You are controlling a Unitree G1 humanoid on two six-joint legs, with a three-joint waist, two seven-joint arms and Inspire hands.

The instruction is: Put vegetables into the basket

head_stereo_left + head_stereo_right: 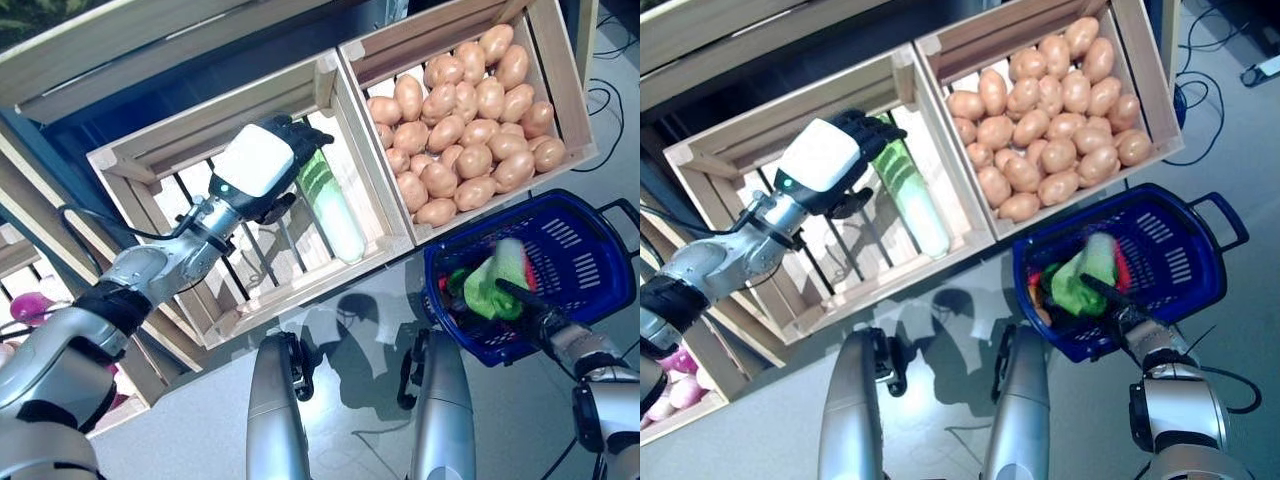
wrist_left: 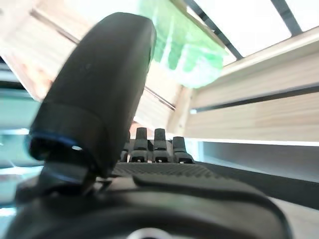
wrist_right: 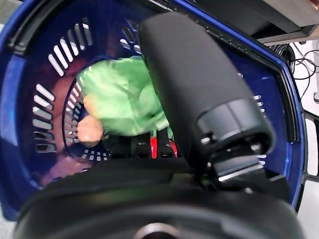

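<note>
Left eye view: 2 wooden crates stand tilted side by side on a stand. The left crate (image 1: 190,160) holds 1 long pale-green leafy vegetable (image 1: 330,205) lying along its right wall. The right crate (image 1: 560,90) is filled with potatoes (image 1: 465,110).

Left hand (image 1: 262,160): arm comes in from the lower left and is raised and extended into the left crate, a white cover on the back of the hand facing the camera. Dark fingers (image 1: 305,135) reach forward to the upper end of the leafy vegetable and are spread open. The left wrist view shows the thumb (image 2: 94,104) standing up in front of the green leaves (image 2: 187,45), with the fingers in a row below; they do not grip the vegetable.

Blue basket (image 1: 590,250): plastic, slotted walls, black handle at its far side, set below the potato crate to the right. Contents: a bright green leafy vegetable (image 3: 122,102), something red beneath it and a pale rounded item beside it.

Right hand (image 1: 530,305): arm comes in from the lower right, the hand reaching over the near rim into the basket. In the right wrist view its thumb (image 3: 194,94) lies over the green vegetable; the fingers are mostly hidden, so their state cannot be told.
</note>
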